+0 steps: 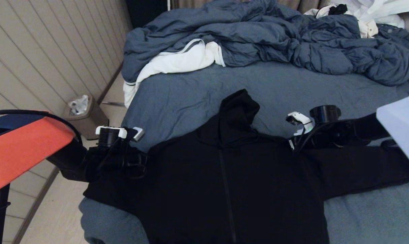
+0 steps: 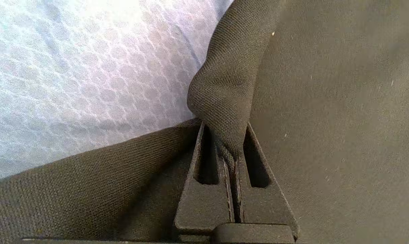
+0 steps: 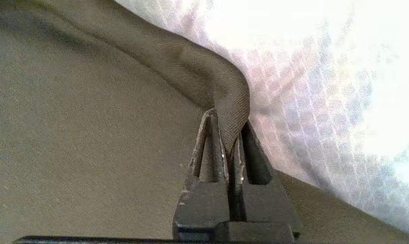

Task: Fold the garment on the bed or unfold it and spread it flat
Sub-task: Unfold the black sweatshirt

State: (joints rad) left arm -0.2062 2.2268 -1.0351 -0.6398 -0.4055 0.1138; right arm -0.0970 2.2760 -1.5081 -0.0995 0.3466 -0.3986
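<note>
Both end effectors pinch the hoodie (image 1: 231,176): left end effector (image 2: 234,149) mid-left, right end effector (image 3: 229,144) mid-right. Best lift evenly so shoulders fold straight on the bed (image 1: 191,95).

garment (image 1: 231,176) hem cut off, left sleeve partly hidden

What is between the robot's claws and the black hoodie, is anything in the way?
Nothing visible. The left claw is shut on a pinched fold of the black hooded zip-up sweatshirt, and the right claw pinches another fold. The sweatshirt lies on the blue-grey bed sheet.
</note>
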